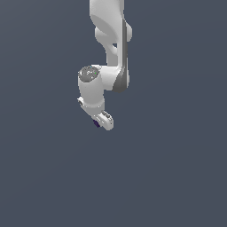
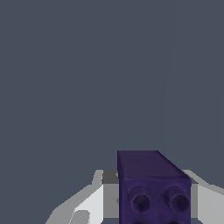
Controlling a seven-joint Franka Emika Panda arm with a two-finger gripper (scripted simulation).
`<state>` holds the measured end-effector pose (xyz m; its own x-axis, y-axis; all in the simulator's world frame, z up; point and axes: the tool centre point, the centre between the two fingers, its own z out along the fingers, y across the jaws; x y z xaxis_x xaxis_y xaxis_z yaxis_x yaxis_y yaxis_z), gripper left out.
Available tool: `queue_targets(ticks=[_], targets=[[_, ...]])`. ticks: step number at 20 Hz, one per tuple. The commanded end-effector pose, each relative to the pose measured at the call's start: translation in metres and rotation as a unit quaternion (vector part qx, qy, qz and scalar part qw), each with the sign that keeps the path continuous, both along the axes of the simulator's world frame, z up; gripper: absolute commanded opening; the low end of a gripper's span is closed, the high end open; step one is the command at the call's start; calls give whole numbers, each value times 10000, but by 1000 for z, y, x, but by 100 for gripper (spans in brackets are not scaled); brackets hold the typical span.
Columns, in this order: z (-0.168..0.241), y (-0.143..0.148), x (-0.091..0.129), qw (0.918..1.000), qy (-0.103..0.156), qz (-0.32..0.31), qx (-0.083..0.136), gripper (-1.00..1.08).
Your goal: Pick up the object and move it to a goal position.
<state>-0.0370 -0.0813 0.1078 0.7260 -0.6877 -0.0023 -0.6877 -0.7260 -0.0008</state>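
The object (image 2: 153, 188) is a small dark purple-indigo block with at least four round hollow studs on the face toward the wrist camera. It sits between the white fingers (image 2: 89, 205) of my gripper (image 2: 151, 214), which close in on both its sides. In the exterior view the gripper (image 1: 101, 123) points down at the end of the white arm (image 1: 111, 53). Only a small purple corner of the object (image 1: 96, 123) shows at the fingertips, on the exterior view's left side of the gripper. The gripper is shut on the object.
A plain dark grey-blue ground (image 1: 177, 177) fills both views. No goal marker, edge or other object shows.
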Motion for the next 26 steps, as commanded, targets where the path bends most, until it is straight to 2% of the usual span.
queue_targets(ticks=[1, 16, 26], targets=[[24, -11, -9, 10000, -6, -3, 2, -100], [165, -81, -58, 10000, -4, -8, -3, -100], [214, -105, -72, 10000, -5, -5, -9, -100]])
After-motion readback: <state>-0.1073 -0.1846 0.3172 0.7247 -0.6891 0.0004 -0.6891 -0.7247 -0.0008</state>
